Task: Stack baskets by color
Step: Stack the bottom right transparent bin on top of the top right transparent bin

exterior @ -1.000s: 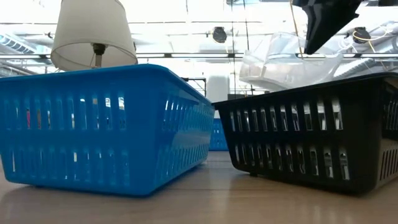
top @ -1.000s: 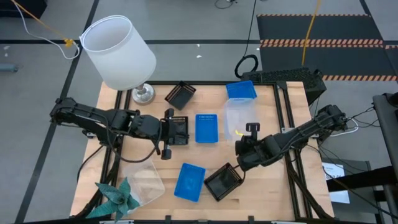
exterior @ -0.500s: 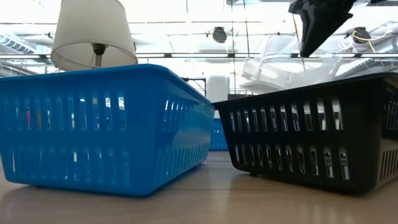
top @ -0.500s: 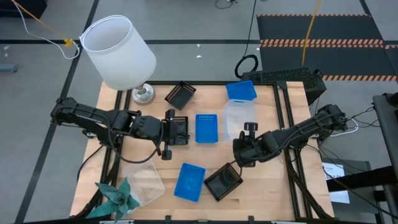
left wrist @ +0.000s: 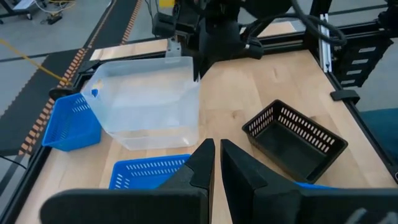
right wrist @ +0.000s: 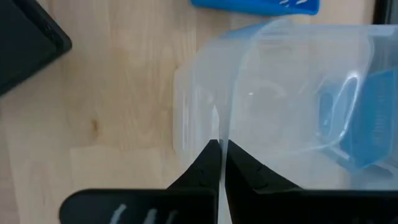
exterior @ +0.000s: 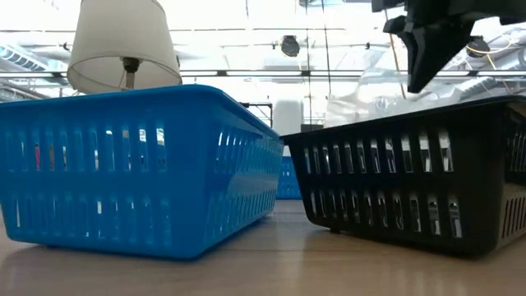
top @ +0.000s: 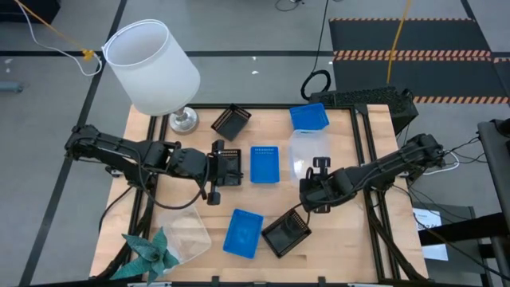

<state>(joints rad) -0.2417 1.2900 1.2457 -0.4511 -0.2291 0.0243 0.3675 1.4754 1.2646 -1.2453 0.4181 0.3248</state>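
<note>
Right hand [right wrist: 220, 155] pinches the rim of a clear basket [top: 307, 154] just beside the middle blue basket [top: 264, 164], carrying it. Next: nest it with another clear basket. Left hand [left wrist: 215, 163], pressed together, waits over a black basket [top: 228, 165].

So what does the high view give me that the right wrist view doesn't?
Only the high view shows the lamp, the teal ornament, the left end effector at a black basket, and the second clear basket. Only the right wrist view shows the right end effector shut on the clear basket's rim. Both show that clear basket and a blue basket by it.
</note>
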